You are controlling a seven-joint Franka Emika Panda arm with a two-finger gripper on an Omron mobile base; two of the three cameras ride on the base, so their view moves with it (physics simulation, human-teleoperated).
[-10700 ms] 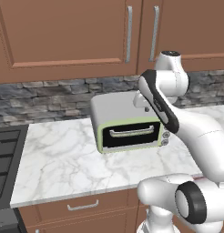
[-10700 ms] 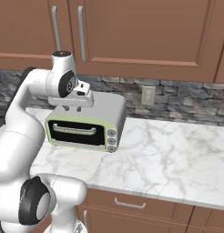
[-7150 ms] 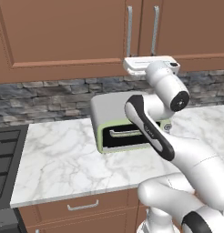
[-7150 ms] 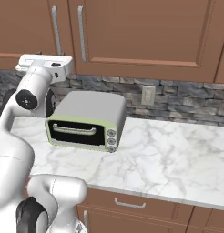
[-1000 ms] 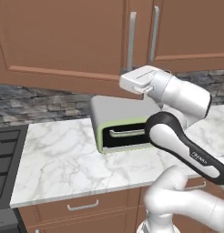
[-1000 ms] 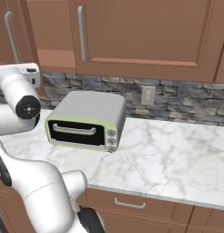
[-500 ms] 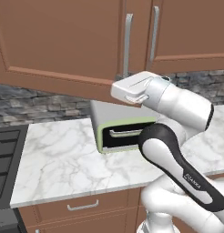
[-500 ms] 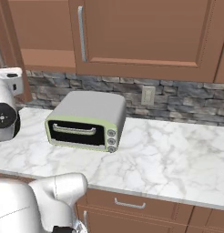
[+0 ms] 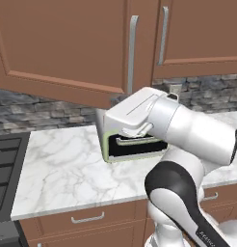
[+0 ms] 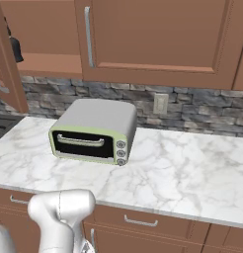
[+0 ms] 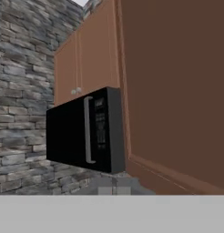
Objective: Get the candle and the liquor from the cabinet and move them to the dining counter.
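Brown wooden cabinet (image 10: 143,34) on the wall — panelled doors, long silver bar handles. Left door (image 9: 67,48) swung open toward the room. Inside, on the wooden shelf (image 10: 44,63), a small black bottle (image 10: 15,49) — upright, at the far left.

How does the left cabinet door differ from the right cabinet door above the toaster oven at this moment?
The left door is swung open toward the robot, while the right door is shut flat. Seen from the left base, the left door's face slants, while the right door's sits level. The left door has uncovered the shelf with a black bottle; the right door hides its inside. Both are brown panelled wood with vertical silver bar handles.
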